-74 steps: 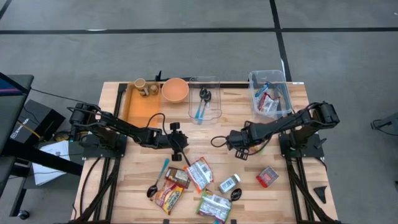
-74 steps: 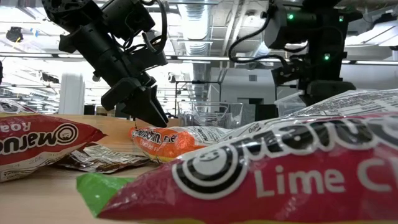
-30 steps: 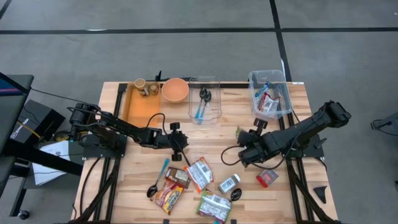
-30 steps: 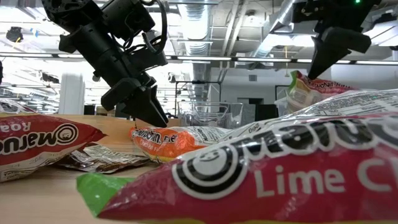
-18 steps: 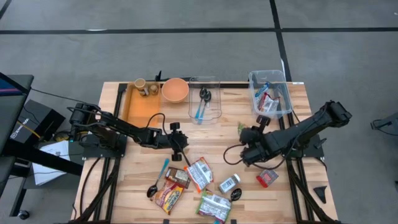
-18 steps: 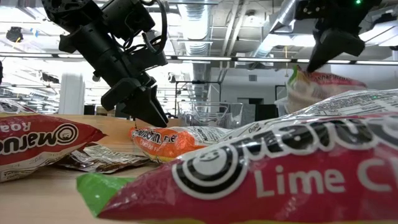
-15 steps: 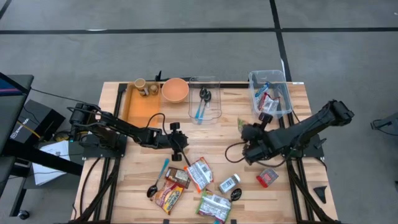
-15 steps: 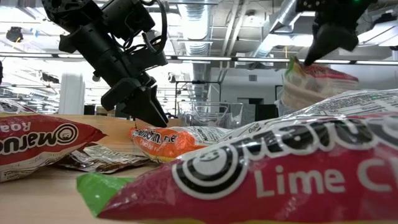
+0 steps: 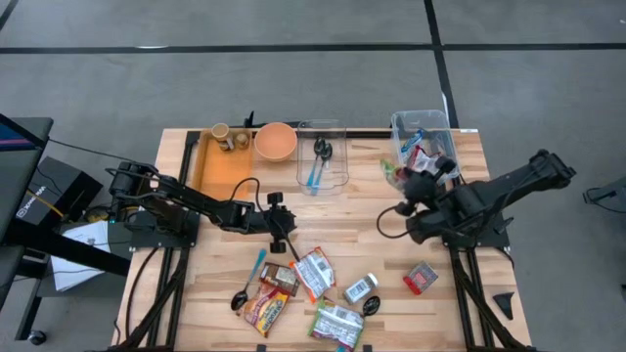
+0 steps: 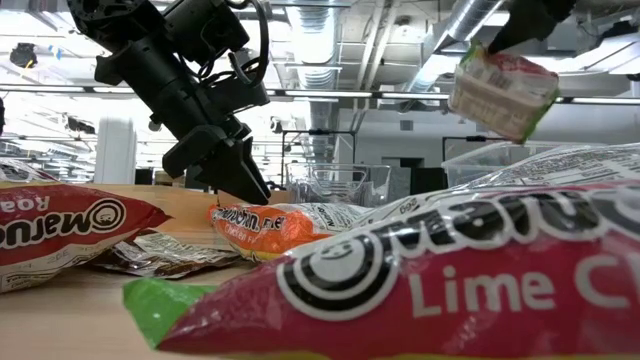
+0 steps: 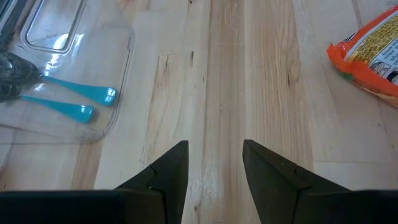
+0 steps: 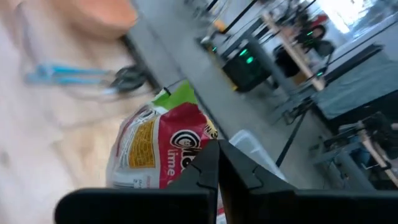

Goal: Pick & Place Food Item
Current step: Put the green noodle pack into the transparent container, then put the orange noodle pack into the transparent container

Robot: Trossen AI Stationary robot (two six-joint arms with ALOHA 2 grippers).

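**A:** From above, how far along are you?

**B:** You have one packet point(image 9: 390, 174) lifted off the table point(image 9: 342, 210), pinched in the right gripper point(image 9: 398, 176), jaws clamped on it. It hangs just beside the clear bin point(image 9: 424, 145), which already holds a few packets. By my judgement the pick is done and the drop into the bin is what remains. Several more packets point(image 9: 315, 273) lie near the table's front edge, so more rounds are left.

**A:** And room to move?

**B:** The bin sits at the table's far right corner, close to the edge; you need to clear its wall before letting go. The left gripper point(image 9: 281, 223) waits mid-table, well apart from you.

**A:** The low view?

**B:** The packet point(image 10: 503, 93) hangs tilted, well above the table, with open air under it. The left gripper point(image 10: 243, 185) stands low near an orange packet point(image 10: 285, 224).

**A:** Left wrist view?

**B:** Its fingers point(image 11: 171, 168) stand apart with only bare wood between them; a tray with blue spoons point(image 11: 74, 102) lies off to one side.

**A:** Right wrist view?

**B:** The fingers point(image 12: 214, 165) are closed together on the red and green packet point(image 12: 158, 146). The rest is blurred.
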